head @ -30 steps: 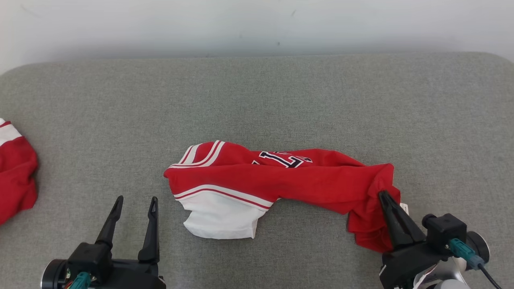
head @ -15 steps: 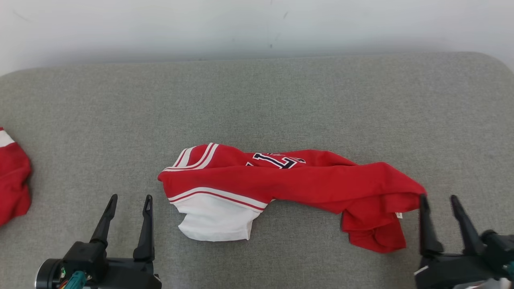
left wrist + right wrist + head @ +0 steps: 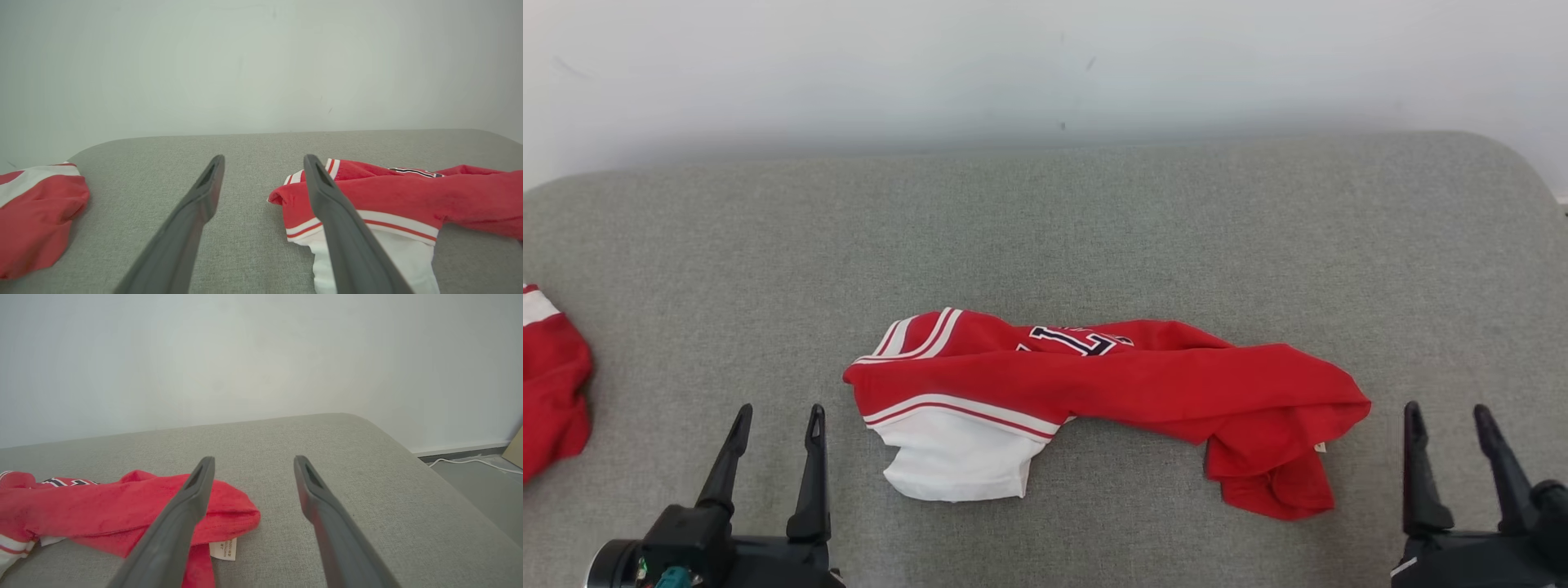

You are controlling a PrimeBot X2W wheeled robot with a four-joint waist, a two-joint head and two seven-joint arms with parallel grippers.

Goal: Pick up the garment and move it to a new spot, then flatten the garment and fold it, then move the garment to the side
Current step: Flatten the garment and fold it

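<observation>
The garment (image 3: 1111, 388) is a red jersey with white trim and dark lettering, lying crumpled in a long heap across the middle of the grey cushion (image 3: 1045, 237). Its white-hemmed end is at the left, its bunched red end with a small white label at the right. My left gripper (image 3: 778, 416) stands open near the front edge, just left of the garment (image 3: 392, 196), with nothing between its fingers. My right gripper (image 3: 1447, 415) is open and apart from the garment's right end (image 3: 122, 510), which lies just left of it.
A second red and white cloth (image 3: 551, 392) lies at the cushion's left edge, also in the left wrist view (image 3: 36, 216). A pale wall rises behind the cushion. To the right, the floor (image 3: 482, 477) with a white cable (image 3: 470, 461) lies beyond the cushion's rounded edge.
My right gripper let go of the garment's right end, opened, and drew back to the right. The released end dropped and settled on the cushion. The camera also tilted slightly.
</observation>
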